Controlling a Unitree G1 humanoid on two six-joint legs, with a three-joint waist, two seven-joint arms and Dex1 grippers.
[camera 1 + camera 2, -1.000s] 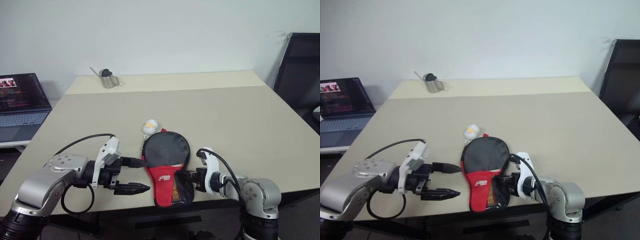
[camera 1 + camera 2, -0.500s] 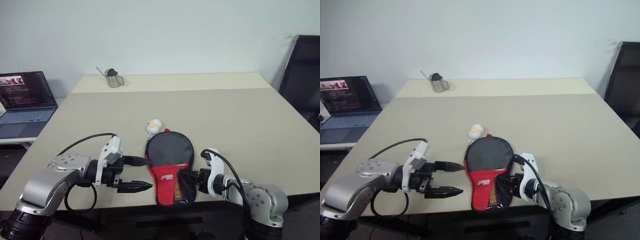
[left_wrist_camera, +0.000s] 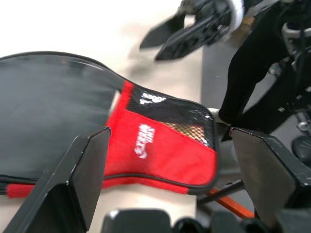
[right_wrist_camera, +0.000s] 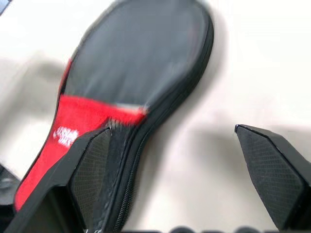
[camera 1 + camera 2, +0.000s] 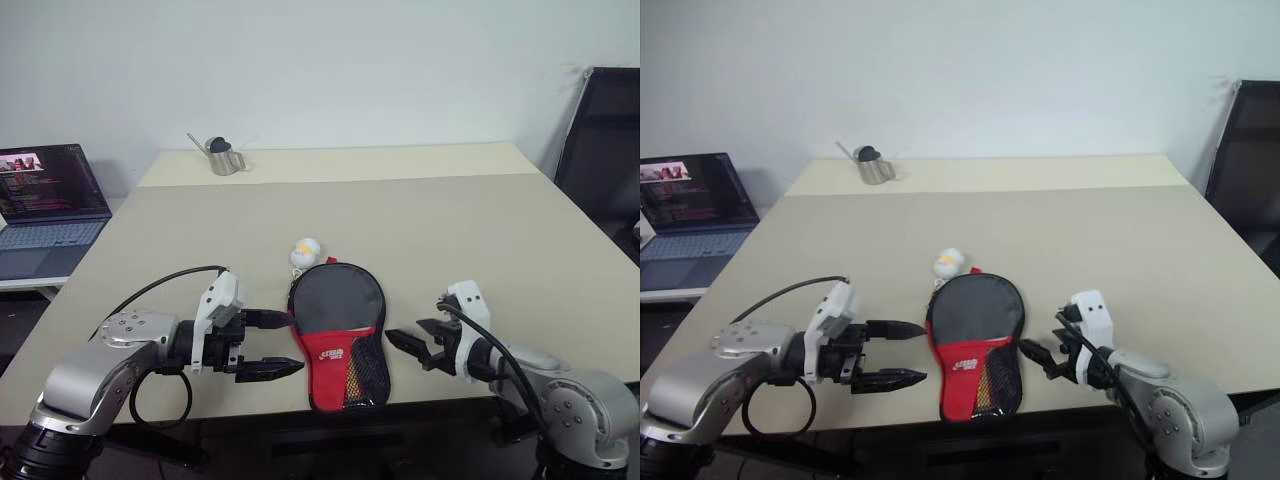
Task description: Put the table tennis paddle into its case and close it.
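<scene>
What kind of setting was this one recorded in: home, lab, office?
Probably an office or lab workroom: a plain beige table against a bare white wall, an open laptop on a side desk, and a black office chair at the table's right.

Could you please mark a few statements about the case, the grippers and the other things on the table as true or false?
1. The case lies flat on the table between the two grippers. True.
2. The right gripper is clamped on the case. False: it is open and apart from it.
3. The left gripper is open. True.
4. A small white ball sits by the case's round end. True.
5. The laptop is closed. False: its screen is up and lit.
</scene>
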